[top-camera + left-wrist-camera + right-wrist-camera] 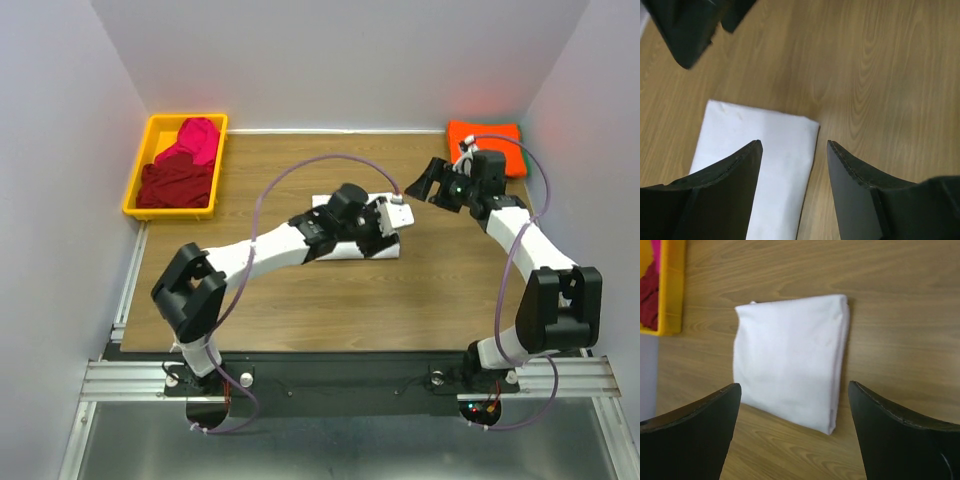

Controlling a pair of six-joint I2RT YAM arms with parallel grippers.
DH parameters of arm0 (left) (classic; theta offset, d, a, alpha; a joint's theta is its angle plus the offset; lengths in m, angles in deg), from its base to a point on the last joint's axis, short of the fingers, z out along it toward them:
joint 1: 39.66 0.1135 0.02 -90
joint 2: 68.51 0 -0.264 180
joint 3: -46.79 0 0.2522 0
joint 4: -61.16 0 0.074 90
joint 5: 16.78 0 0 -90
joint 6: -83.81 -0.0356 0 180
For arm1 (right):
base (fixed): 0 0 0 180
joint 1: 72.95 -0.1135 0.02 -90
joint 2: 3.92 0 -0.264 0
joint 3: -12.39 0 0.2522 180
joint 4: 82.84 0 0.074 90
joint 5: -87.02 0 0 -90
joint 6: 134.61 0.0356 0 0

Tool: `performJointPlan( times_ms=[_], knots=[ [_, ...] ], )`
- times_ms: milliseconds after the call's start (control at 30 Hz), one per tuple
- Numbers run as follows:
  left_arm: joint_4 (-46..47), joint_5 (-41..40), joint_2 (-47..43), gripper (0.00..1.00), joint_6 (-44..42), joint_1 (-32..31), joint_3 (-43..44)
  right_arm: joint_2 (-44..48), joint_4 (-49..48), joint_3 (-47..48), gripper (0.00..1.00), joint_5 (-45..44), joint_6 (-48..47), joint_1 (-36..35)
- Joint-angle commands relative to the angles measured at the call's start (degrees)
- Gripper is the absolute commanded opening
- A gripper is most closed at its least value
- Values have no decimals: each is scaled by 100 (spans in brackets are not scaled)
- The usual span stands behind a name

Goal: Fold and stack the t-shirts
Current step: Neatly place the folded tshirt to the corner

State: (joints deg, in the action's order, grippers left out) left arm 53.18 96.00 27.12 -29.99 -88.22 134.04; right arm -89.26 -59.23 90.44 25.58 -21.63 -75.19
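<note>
A white t-shirt lies folded into a rectangle at mid-table. It also shows in the left wrist view and in the right wrist view. My left gripper is open, well above the shirt's right edge, with nothing between its fingers. My right gripper is open and empty, above the table just right of the shirt and facing it. A folded bright orange t-shirt lies at the back right corner. Dark red and magenta t-shirts lie crumpled in the bin.
The yellow plastic bin stands at the back left of the wooden table and shows in the right wrist view. White walls close the back and both sides. The right gripper's fingers show in the left wrist view.
</note>
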Motion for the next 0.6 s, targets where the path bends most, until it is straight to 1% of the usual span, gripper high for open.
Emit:
performJointPlan(
  times_ms=[0, 100, 167, 233, 400, 500, 567],
  knots=[
    [-332, -1522, 473, 66, -1136, -398, -152, 114, 114, -540, 94, -817, 399, 153],
    [-306, -1865, 929, 66, -1443, -681, 50, 18, 114, -856, 94, -782, 654, 198],
    [-297, -2076, 1237, 65, -1575, -866, 138, -61, 105, -971, 93, -633, 769, 391],
    [-244, -2111, 1509, 64, -1672, -919, 270, -132, 96, -997, 93, -614, 822, 452],
    [-42, -2217, 1871, 60, -1743, -928, 420, -246, 53, -1173, 92, -430, 936, 488],
    [-7, -2235, 2108, 56, -1857, -928, 517, -343, -79, -1339, 92, -202, 1111, 488],
    [46, -2235, 2230, 49, -1892, -928, 569, -387, -184, -1463, 91, -70, 1226, 488]
  ],
)
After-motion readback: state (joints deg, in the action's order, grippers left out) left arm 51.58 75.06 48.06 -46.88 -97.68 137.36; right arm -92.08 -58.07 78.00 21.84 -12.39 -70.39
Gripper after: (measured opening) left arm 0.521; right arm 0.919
